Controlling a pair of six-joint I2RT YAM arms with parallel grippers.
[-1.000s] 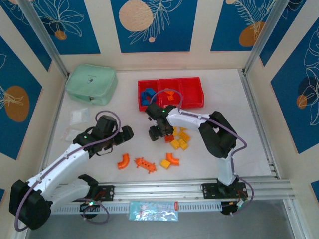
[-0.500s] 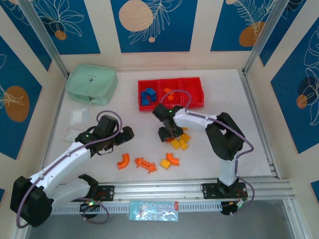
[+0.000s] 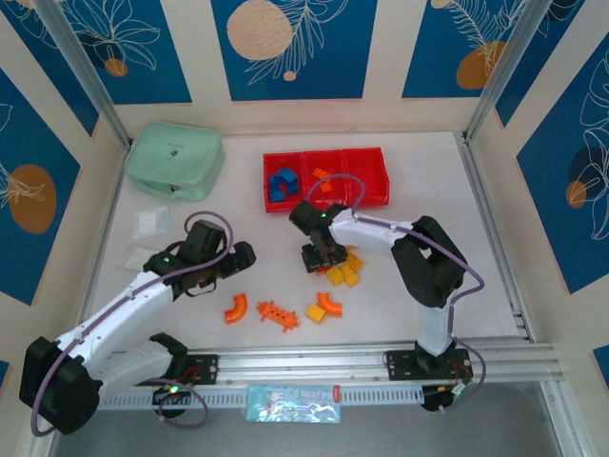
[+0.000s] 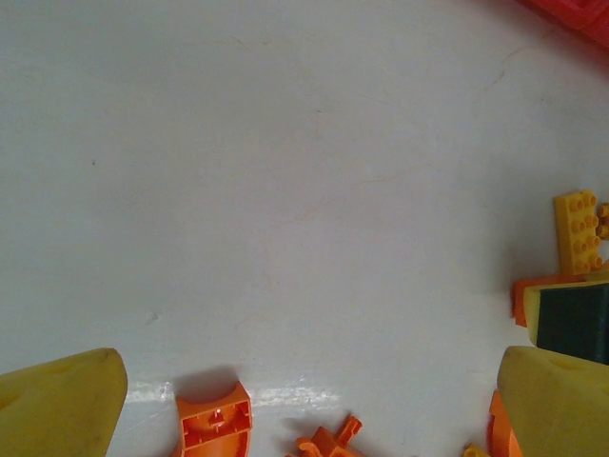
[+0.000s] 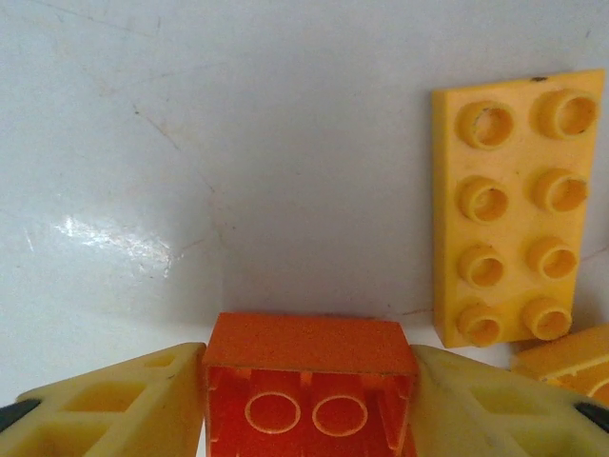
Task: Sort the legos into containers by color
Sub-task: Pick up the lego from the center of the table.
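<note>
Table (image 3: 428,200), red bins (image 3: 367,179), blue bricks (image 3: 280,183), orange bricks (image 3: 324,181)

Left hand (image 3: 242,255) agape, right hand (image 5: 309,400) clamped.

containers (image 3: 366,181): far middle of tabletop (image 3: 428,171); binned legos (image 3: 281,183) in left and middle bins
pouch (image 3: 175,160): left of containers
loose legos (image 3: 343,273): before containers
toothed piece (image 3: 278,313): nearest row, arch (image 3: 235,308) just left
right end effector (image 3: 321,261): pile's left edge, brick (image 5: 309,390) between its fingers
</note>
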